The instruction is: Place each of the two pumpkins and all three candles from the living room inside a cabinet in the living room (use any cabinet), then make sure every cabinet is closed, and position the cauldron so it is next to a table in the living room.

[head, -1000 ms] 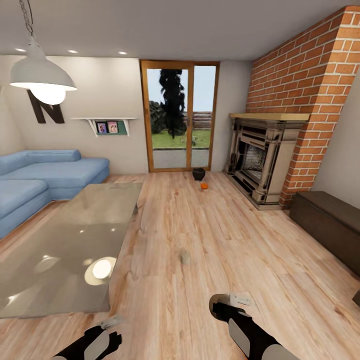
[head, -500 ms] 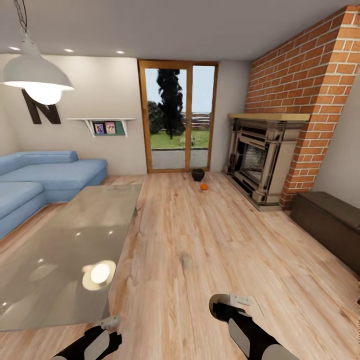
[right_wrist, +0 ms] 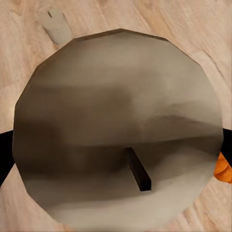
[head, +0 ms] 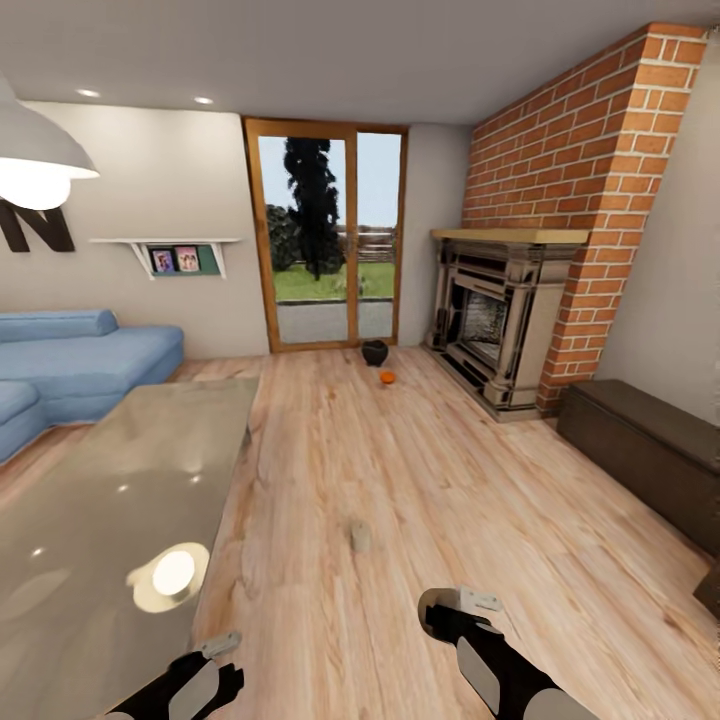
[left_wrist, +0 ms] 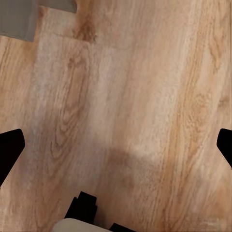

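Observation:
My right gripper (head: 452,612) is low at the front and shut on a thick cream candle (right_wrist: 116,87), whose top and black wick face the right wrist camera. A second candle (head: 358,537) stands on the wooden floor just ahead, also seen as the small candle (right_wrist: 57,25) in the right wrist view. An orange pumpkin sliver (right_wrist: 224,169) shows beside the held candle. Far ahead by the glass door sit the black cauldron (head: 374,352) and a pumpkin (head: 387,377). The grey coffee table (head: 110,500) is at my left, the dark cabinet (head: 640,445) at my right, shut. My left gripper (left_wrist: 116,147) hangs open over bare floor.
A blue sofa (head: 80,360) stands behind the table. The brick fireplace (head: 490,320) fills the far right corner next to the cabinet. A white lamp (head: 30,160) hangs at upper left. Wooden floor (head: 420,460) runs between table and cabinet up to the door.
The whole picture has slid left, so the camera has turned or moved rightward. Both arms keep their place in the view, and the right gripper still holds the candle.

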`<state>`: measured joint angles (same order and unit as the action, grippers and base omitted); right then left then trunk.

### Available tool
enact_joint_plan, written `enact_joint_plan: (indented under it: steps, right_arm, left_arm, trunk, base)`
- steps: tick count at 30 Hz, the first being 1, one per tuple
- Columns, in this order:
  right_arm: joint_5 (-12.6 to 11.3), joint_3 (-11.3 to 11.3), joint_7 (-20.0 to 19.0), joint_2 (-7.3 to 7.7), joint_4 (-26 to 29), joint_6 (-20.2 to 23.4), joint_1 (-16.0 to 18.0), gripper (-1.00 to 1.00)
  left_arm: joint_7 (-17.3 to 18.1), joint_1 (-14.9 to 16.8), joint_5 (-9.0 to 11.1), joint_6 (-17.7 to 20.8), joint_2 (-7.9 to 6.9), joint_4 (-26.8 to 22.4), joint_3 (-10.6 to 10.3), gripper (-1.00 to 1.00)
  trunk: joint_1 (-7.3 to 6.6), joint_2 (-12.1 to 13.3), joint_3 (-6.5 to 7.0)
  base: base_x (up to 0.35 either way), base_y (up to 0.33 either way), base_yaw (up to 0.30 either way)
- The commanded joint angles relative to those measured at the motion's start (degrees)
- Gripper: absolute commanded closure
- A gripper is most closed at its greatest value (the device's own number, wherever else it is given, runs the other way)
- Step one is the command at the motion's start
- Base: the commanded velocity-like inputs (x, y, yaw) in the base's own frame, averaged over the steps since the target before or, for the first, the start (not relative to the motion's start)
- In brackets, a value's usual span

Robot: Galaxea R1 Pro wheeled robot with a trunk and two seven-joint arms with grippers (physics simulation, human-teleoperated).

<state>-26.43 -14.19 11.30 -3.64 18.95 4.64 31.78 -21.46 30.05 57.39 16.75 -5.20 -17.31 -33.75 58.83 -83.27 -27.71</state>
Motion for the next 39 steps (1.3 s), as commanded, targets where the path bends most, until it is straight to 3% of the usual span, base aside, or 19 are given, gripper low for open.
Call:
enact_joint_plan:
  steps: [1,19,27,39]
  right_arm:
    - [-0.4,-0.5,0.5,0.03,0.1,0.3,0.0,1.0]
    - [-0.4,-0.5,0.5,0.03,0.1,0.3,0.0,1.0]
    - [-0.4,-0.5,0.5,0.03,0.1,0.3,0.0,1.0]
    - [-0.4,-0.5,0.6,0.03,0.1,0.3,0.0,1.0]
  left_arm:
    - [-0.4,0.0,0.4,0.2,-0.08,-0.2,-0.4,-1.0]
    - [-0.4,0.0,0.4,0.2,-0.13,-0.2,-0.4,-1.0]
    - [-0.4,0.0,0.4,0.2,-0.04,-0.2,-0.4,-1.0]
    - [-0.5,0.0,0.4,0.1,-0.08,-0.2,-0.4,-1.0]
  trunk:
    - [0.02,0.0,-0.06]
    - [0.02,0.0,-0.06]
    - [0.02,0.0,-0.06]
    - [0.02,0.0,-0.06]
  base:
    - [0.165,0.116,-0.196]
    - [0.034,0.089,-0.24]
    - [0.086,0.22,-0.035]
    - [0.19,0.012,-0.001]
